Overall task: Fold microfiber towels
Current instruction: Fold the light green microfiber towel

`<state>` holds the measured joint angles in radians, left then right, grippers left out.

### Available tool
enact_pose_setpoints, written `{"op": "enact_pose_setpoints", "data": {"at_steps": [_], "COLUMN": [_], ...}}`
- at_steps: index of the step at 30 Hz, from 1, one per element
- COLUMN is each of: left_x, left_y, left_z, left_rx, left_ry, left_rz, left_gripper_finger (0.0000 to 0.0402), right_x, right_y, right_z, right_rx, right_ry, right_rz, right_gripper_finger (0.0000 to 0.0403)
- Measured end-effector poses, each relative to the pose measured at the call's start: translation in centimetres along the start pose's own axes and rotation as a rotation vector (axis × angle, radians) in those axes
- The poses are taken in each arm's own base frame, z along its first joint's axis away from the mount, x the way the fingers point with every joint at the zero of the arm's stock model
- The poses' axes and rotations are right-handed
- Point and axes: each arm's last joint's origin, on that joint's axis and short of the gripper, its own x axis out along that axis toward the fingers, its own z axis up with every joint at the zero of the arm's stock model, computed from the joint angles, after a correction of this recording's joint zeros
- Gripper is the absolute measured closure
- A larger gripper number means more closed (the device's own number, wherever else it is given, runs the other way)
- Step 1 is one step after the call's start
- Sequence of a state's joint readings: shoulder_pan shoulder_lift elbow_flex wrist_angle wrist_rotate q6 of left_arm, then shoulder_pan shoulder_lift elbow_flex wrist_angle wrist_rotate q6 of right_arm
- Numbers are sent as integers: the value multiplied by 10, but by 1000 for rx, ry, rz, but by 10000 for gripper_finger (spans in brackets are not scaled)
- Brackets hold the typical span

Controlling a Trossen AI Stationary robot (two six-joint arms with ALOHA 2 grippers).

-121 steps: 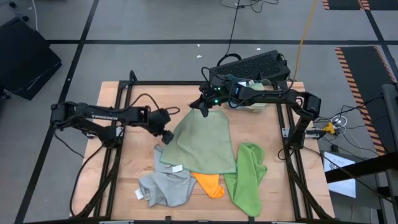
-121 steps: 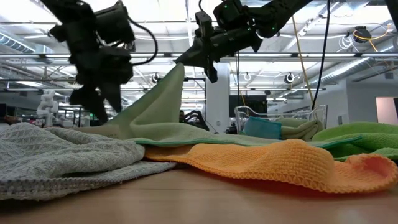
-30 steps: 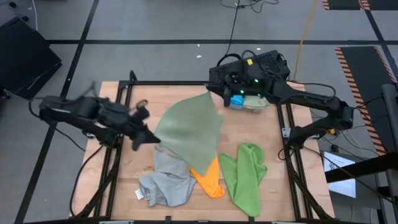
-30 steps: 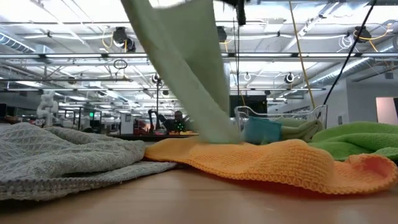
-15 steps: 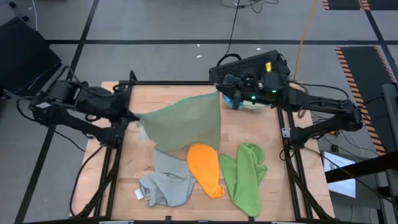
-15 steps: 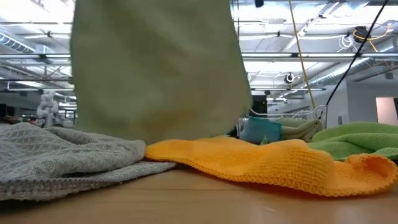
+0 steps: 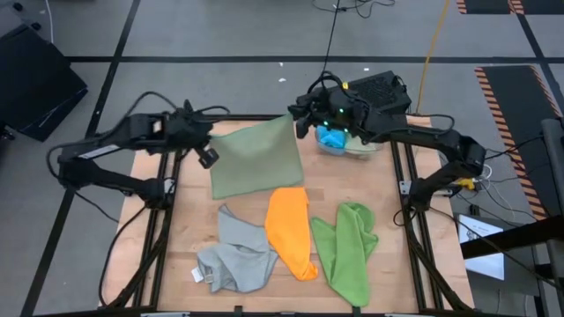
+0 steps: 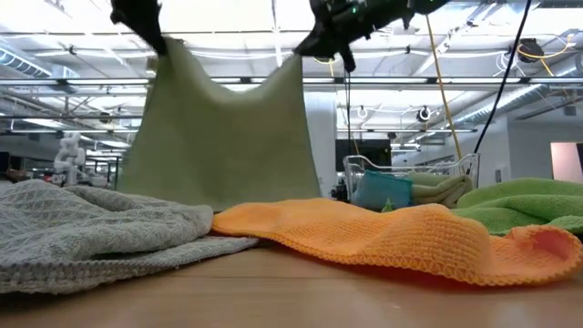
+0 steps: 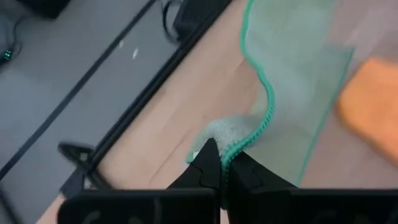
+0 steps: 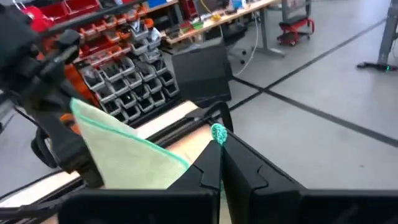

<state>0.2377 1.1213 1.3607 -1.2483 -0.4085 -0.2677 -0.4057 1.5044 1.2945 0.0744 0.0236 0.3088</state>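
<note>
The sage green towel [image 7: 254,159], draped over the pile four seconds ago, now hangs stretched between the left gripper [image 7: 208,158] and right gripper [image 7: 300,126]. The orange towel [image 7: 289,229] it covered lies exposed.

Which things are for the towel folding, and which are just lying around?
For the job: sage green towel held up by the left gripper and right gripper; grey towel; orange towel; lime green towel.

Just lying about: wire basket, black case.

I am seeing the wooden table [image 7: 185,238] holding a grey towel [image 7: 233,260], an orange towel [image 7: 291,229] and a lime green towel [image 7: 348,251].
</note>
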Motion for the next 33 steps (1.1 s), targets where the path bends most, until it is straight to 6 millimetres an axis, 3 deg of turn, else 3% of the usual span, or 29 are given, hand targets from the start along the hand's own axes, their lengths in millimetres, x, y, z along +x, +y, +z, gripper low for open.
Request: {"op": "enact_pose_setpoints", "data": {"at_steps": [7, 10, 14, 18, 23, 25, 28, 33], "left_x": [38, 34, 6, -41, -101, -110, -101, -55], "left_y": [7, 6, -7, -21, -25, -18, -9, -7], "left_z": [-16, -17, -15, -6, 18, 22, 15, 4], "left_rx": [-22, -64, -91, -128, -102, -115, -110, -11], "left_ry": [167, 212, 239, 232, -7, -93, -93, 25], "left_rz": [51, -128, -571, -915, -1174, -1102, -848, -497], "left_gripper_finger": [400, 400, 400, 400, 400, 400, 401, 401], "right_x": [5, -2, -26, -62, -106, -113, -110, -66], "right_y": [-23, -23, -9, 16, 49, 53, 47, 28], "right_z": [-8, -3, 9, 23, 47, 49, 40, 9], "right_rx": [-1, 51, 170, 302, 445, 459, 427, 263], "right_ry": [120, 139, 195, 230, 145, 131, 173, 312], "right_rz": [-10, 87, 309, 455, 537, 494, 383, 231], "right_gripper_finger": [403, 403, 403, 403, 403, 403, 403, 403]}}
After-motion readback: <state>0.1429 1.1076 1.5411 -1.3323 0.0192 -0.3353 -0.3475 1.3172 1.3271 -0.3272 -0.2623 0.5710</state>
